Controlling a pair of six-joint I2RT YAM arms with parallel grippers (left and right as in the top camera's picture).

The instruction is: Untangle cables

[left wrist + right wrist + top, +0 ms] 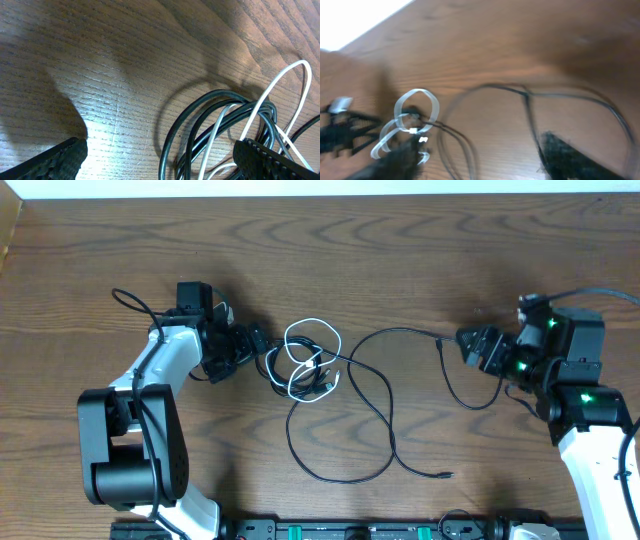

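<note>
Left gripper (252, 346): jaws set wide, nothing held, sitting left of the wooden table's (400, 240) middle, just beside the tangle.
Tangle: the white cable (265, 100) is looped through coils of black cable (220, 94), lying beside the left fingertips (60, 160).
Black cable's run: it trails toward the right edge; one plug end (446, 475) lies loose near the robot-side edge.
Right gripper (468, 346): fingers apart in a blurred wrist view, with a black strand lying on the table below them, not pinched.

White-and-black arms (165, 360) (green lights (587, 397))
</note>
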